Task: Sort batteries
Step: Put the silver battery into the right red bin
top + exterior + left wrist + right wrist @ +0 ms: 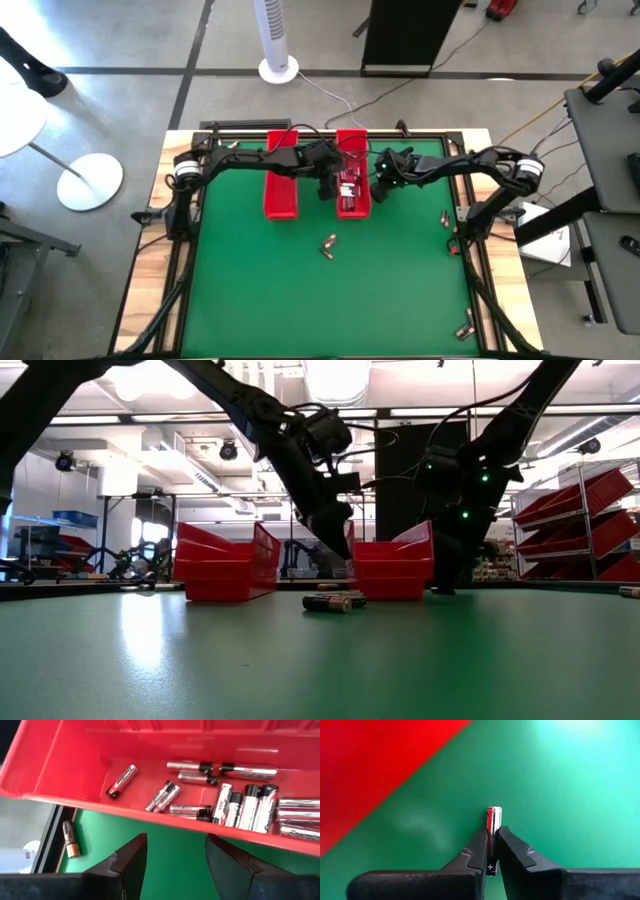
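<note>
Batteries shiny metallic; red trays glossy smooth plastic; table matt green, wood edge

**Hidden and cut-off parts**

In the left wrist view, the red tray is cut off at the top and right edges, and the silver batteries at right are cropped. In the right wrist view, the lower half of the held battery is visible between the right gripper's fingers. On the bench, the scattered batteries are too small for labels to be read.

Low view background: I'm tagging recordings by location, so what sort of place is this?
Probably a workshop or lab: shelving with red bins, ceiling strip lights, and a green table set on a bare concrete floor.
</note>
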Robot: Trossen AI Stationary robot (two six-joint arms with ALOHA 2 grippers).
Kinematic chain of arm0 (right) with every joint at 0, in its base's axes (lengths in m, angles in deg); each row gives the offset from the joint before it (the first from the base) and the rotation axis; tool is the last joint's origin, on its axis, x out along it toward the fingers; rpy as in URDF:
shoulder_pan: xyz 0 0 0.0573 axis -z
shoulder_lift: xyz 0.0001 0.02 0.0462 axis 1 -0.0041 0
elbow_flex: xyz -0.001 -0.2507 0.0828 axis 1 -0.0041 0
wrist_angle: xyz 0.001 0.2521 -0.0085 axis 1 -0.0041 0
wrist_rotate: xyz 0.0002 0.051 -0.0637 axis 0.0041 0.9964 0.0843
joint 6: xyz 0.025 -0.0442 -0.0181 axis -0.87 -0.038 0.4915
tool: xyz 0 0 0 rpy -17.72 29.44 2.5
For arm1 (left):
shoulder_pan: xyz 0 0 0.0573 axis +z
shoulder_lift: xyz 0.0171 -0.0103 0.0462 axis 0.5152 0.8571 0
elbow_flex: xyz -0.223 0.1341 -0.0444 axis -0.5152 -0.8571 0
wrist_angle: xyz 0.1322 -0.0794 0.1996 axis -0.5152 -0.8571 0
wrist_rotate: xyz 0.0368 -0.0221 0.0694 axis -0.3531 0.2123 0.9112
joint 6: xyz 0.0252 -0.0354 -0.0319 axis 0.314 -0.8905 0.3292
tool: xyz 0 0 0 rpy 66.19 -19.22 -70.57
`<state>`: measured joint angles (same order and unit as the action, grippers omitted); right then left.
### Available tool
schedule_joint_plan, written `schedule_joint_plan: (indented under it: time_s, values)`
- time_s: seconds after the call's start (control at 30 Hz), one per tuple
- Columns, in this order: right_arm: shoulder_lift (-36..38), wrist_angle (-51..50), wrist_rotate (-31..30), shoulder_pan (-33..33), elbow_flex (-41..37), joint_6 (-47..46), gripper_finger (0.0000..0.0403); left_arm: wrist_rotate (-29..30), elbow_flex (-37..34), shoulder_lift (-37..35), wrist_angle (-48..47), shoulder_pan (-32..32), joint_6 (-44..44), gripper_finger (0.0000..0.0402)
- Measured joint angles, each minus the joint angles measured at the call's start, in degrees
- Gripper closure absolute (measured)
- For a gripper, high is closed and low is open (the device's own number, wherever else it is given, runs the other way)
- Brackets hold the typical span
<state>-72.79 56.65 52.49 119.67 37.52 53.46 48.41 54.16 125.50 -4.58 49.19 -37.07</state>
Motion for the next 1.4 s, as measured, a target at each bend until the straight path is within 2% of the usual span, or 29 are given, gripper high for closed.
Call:
schedule_joint_plan:
  time_s: [0.43,0.57,0.87,1.13,1.4]
  values:
    - [7.9,-13.6,4.4,0.0,-0.4,-2.8,0.0376,-1.2,0.2,2.0,0.9,0.2,-1.1,0.0222]
    - [8.8,-16.5,5.5,0.0,-0.4,-3.6,0.0376,-6.4,0.4,1.2,-0.4,0.1,-1.1,0.0222]
    - [8.5,-20.9,8.2,-0.3,-0.2,-4.8,0.0376,-7.5,6.2,0.4,-6.1,-0.5,-1.0,0.0222]
    - [8.5,-28.9,8.9,-0.3,-0.2,-6.3,0.0376,-7.5,8.1,-3.5,-10.1,-0.4,0.6,0.0222]
    - [8.8,-29.7,11.9,-1.7,-0.3,-7.1,0.0375,-8.5,7.3,-9.1,-13.7,-0.2,0.7,0.0222]
